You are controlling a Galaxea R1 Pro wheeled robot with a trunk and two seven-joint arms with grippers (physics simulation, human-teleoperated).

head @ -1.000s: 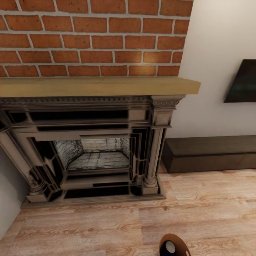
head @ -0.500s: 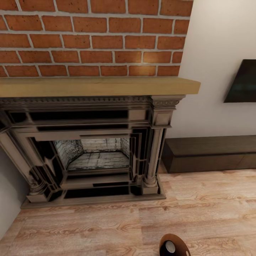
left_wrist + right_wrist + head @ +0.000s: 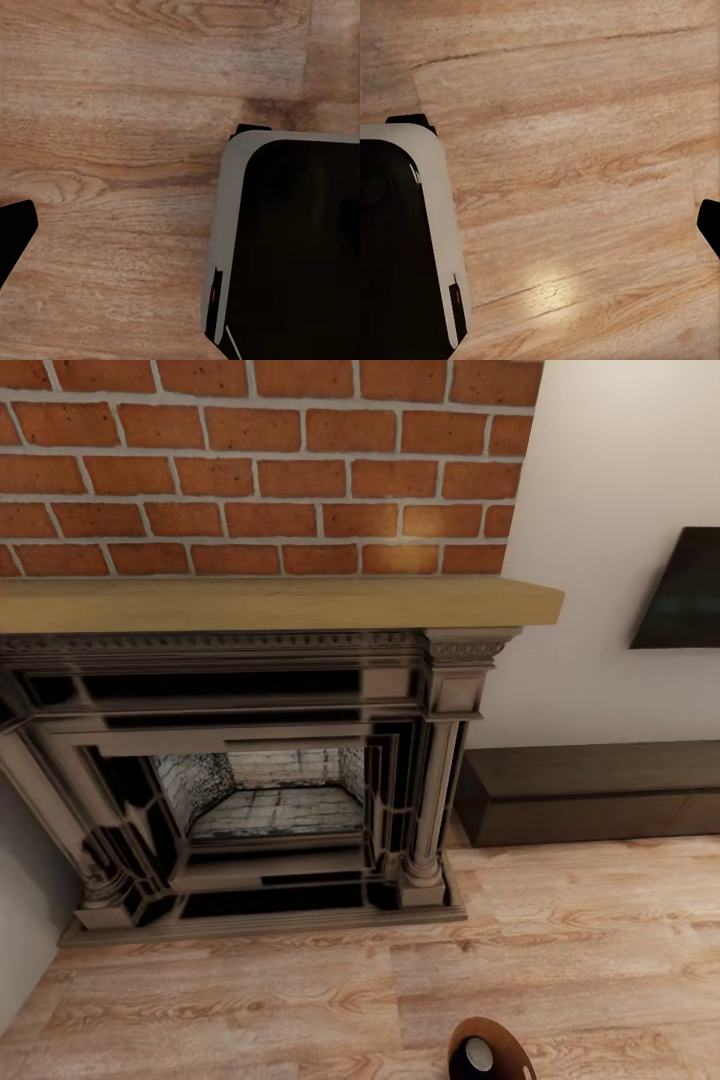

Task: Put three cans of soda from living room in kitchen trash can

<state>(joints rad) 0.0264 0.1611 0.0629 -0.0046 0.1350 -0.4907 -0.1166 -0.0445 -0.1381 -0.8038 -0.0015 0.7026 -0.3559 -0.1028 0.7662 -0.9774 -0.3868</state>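
Coppery bin with one can inside sits at the frame's bottom edge; end effectors' state: cannot tell.

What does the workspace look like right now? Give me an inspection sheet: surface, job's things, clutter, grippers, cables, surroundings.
Surface: light wood plank floor, bare in both wrist views.
Job's things: a round bin with a coppery brown inside at the bottom edge of the head view, cut off by the frame; something pale and round inside, too small to identify.
Clutter: nothing seen.
Grippers: dark finger edges at the borders of the wrist views; state cannot be told.
Cables: nothing seen.
Surroundings: brick fireplace, wooden mantel, low dark bench, wall television.
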